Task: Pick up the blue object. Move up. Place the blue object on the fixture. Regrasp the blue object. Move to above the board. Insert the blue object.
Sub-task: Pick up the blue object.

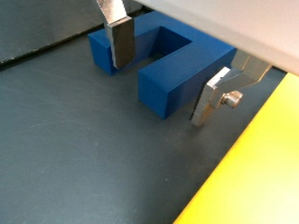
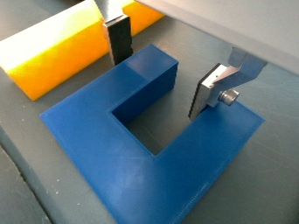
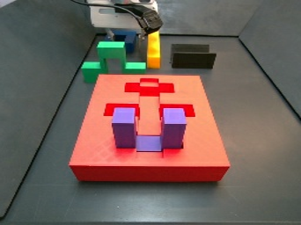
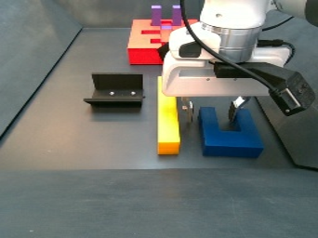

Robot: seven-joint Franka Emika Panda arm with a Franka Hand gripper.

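Observation:
The blue object (image 4: 230, 133) is a dark-blue U-shaped block lying flat on the floor beside a yellow bar, and it shows in both wrist views (image 1: 170, 74) (image 2: 128, 131). My gripper (image 4: 213, 107) is open and lowered over it. One finger (image 2: 118, 44) stands between the yellow bar and the nearest prong, and the other finger (image 2: 211, 92) stands at the slot's mouth, so the jaws straddle that prong (image 1: 163, 74) without closing on it. The fixture (image 4: 114, 93) (image 3: 193, 57) stands apart. The red board (image 3: 106, 145) (image 4: 139, 42) is farther away. In a side view the arm (image 3: 135, 18) hides part of the blue object.
The yellow bar (image 4: 166, 125) (image 2: 59, 57) (image 1: 251, 166) lies right beside the blue block. A purple U-shaped block (image 3: 141, 127) sits in the board. A green block and the yellow bar (image 3: 153, 46) stand near the arm. Dark walls enclose the floor.

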